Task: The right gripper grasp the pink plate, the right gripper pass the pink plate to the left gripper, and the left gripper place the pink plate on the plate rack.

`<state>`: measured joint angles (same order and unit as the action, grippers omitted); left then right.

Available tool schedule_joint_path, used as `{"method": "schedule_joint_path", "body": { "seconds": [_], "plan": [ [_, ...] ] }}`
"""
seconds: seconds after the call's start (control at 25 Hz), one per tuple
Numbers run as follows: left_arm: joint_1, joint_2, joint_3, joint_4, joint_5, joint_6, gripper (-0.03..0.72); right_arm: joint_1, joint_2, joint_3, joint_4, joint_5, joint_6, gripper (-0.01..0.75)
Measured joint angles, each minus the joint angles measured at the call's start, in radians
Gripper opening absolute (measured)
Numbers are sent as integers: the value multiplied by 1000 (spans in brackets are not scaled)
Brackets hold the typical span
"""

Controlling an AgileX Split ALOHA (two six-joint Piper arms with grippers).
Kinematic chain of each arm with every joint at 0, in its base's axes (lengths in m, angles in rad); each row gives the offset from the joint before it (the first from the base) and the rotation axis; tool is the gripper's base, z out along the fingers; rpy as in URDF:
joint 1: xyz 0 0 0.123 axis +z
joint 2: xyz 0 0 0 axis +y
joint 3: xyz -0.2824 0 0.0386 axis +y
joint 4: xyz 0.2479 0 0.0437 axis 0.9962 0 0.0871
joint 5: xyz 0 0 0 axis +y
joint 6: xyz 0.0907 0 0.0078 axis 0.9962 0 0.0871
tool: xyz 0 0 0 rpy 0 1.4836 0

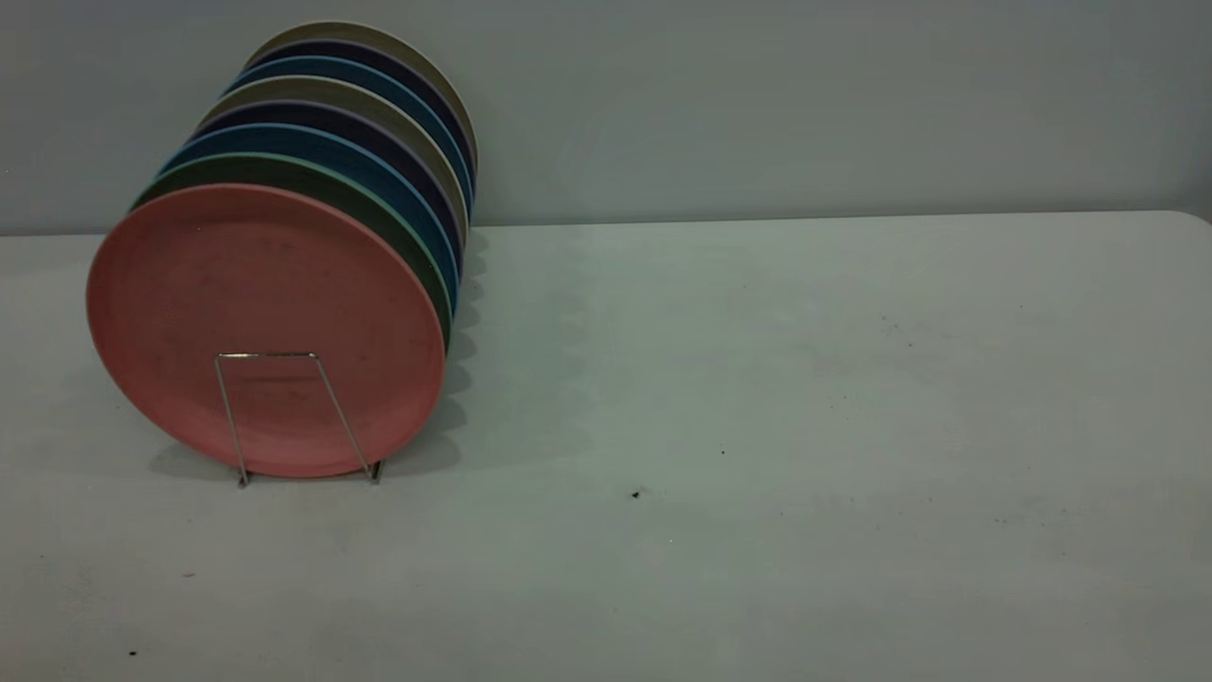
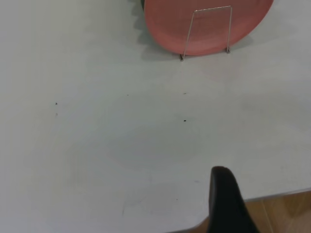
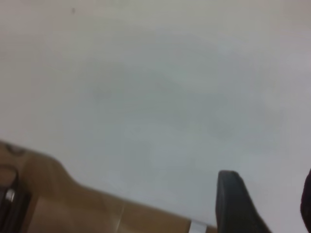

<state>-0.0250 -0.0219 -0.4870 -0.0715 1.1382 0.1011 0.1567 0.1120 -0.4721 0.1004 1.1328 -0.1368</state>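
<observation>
The pink plate stands upright in the front slot of the plate rack, behind the rack's front wire loop. It also shows in the left wrist view with the rack loop in front of it. Neither gripper appears in the exterior view. My left gripper hovers over the table's near edge, far from the plate; one black finger shows, with nothing beside it. My right gripper is open and empty over bare table near an edge, with one finger in full view.
Behind the pink plate, several more plates stand in the rack: a green one, then blue, purple and beige ones. The grey table stretches to the right of the rack. A brown floor shows past the table edge.
</observation>
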Motion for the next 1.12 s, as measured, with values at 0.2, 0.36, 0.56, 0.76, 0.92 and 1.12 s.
{"method": "schedule_joint_path", "body": {
  "seconds": [0.2, 0.36, 0.56, 0.76, 0.92, 1.12],
  "plan": [
    [0, 0, 0, 1, 0, 0, 447, -85, -125, 0, 3, 4, 0, 347],
    [0, 0, 0, 1, 0, 0, 447, -112, -129, 0, 4, 6, 0, 347],
    [0, 0, 0, 1, 0, 0, 447, -114, -130, 0, 4, 6, 0, 347],
    [0, 0, 0, 1, 0, 0, 447, -115, -131, 0, 4, 6, 0, 347],
    [0, 0, 0, 1, 0, 0, 447, -115, -131, 0, -40, 6, 7, 347],
    [0, 0, 0, 1, 0, 0, 446, -115, -131, 0, -92, 6, 78, 347]
  ]
}}
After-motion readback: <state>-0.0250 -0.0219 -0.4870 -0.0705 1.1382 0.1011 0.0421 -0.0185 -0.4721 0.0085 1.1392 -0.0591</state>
